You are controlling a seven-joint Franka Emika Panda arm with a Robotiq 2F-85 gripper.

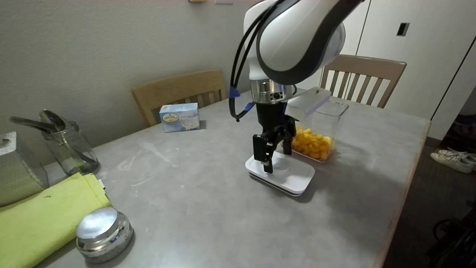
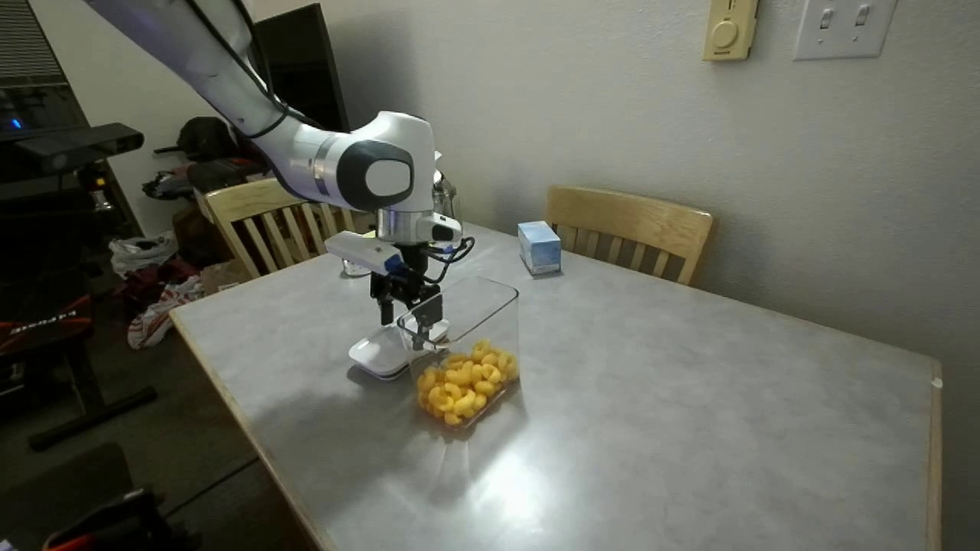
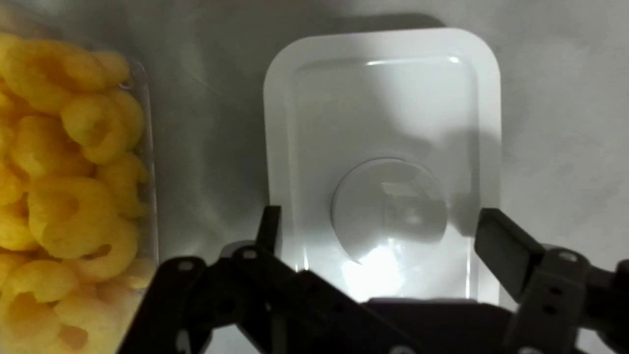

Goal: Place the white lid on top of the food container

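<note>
White lid: flat on the grey table.
Gripper: released; fingers parted at the lid's eight and four o'clock, wrist view.
Tip contact: I cannot tell.
Food container: upright, nine o'clock from the lid, wrist view; yellow curled pieces inside.
Twinings box: ten o'clock from the lid in an exterior view.

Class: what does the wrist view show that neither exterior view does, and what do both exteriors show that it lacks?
Only the wrist view: the round centre of the white lid unblocked by the gripper.
Only the exterior views: the robot arm, the blue-white box and wooden chairs.
Shared: the white lid, the gripper, the table and the food container with yellow pieces.
</note>
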